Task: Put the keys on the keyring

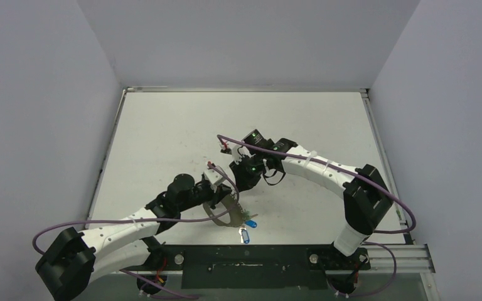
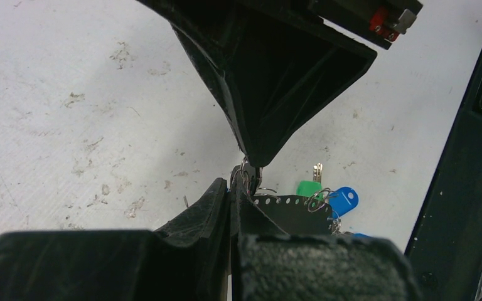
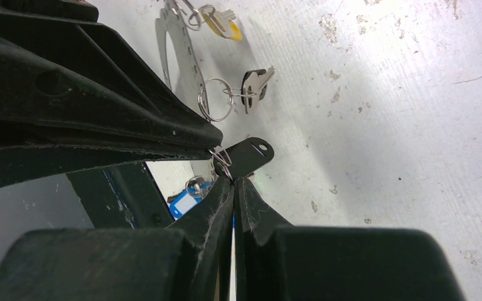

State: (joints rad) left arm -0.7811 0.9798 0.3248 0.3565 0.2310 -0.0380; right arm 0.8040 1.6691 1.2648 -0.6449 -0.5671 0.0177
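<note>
My two grippers meet tip to tip low over the table's near middle. The left gripper (image 1: 223, 194) (image 2: 237, 183) is shut on the end of the keyring (image 2: 289, 210), a thin metal band with a row of holes that curves away over the table (image 1: 216, 218) (image 3: 174, 44). The right gripper (image 1: 237, 184) (image 3: 233, 180) is shut on a black key tag (image 3: 251, 152) with a small wire ring. A green key (image 2: 307, 188) and a blue key (image 2: 344, 200) hang at the band. A yellow key (image 3: 226, 24) and a black key (image 3: 255, 84) lie along it.
Another blue tag (image 1: 245, 235) lies by the black base rail (image 1: 245, 260) at the near edge. Purple cables (image 1: 163, 221) loop over both arms. Grey walls close in the left, far and right sides. The white tabletop (image 2: 69, 125) is scuffed.
</note>
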